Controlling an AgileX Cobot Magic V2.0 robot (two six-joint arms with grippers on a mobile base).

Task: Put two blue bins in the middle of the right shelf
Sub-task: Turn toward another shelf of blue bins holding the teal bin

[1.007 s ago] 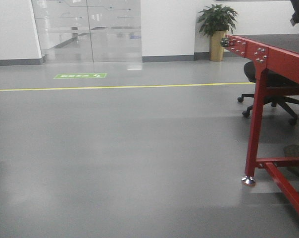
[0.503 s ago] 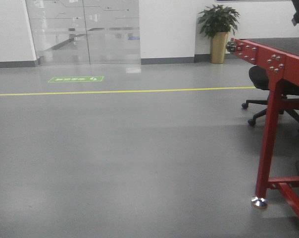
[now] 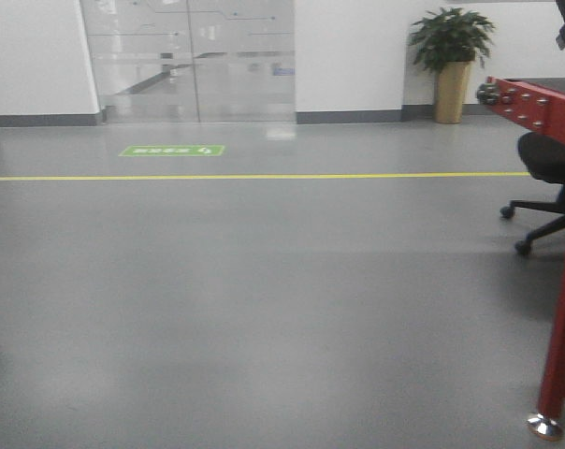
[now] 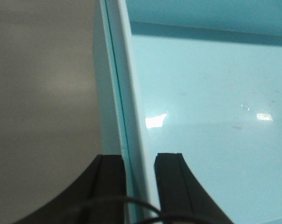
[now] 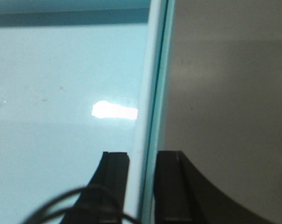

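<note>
A pale blue bin fills both wrist views, and its glossy inside floor (image 4: 206, 116) (image 5: 61, 93) is bare. In the left wrist view my left gripper (image 4: 139, 156) is shut on the bin's left wall (image 4: 120, 84), one black finger outside and one inside. In the right wrist view my right gripper (image 5: 142, 154) is shut on the bin's right wall (image 5: 155, 70) in the same way. A thin teal line runs along each rim; I cannot tell whether that is a second bin nested in it. The shelf is out of view. The front view shows neither the bin nor the grippers.
Grey floor lies under the bin and ahead. A red metal table (image 3: 563, 309) stands at the right edge, with a black office chair (image 3: 544, 168) behind it. Farther off are a yellow floor line (image 3: 254, 176), a green floor sign (image 3: 170, 150), glass doors (image 3: 189, 61) and a potted plant (image 3: 451, 56).
In the front view the red table, chair and plant have slid toward the right edge, so the view has swung left. More bare floor shows now.
</note>
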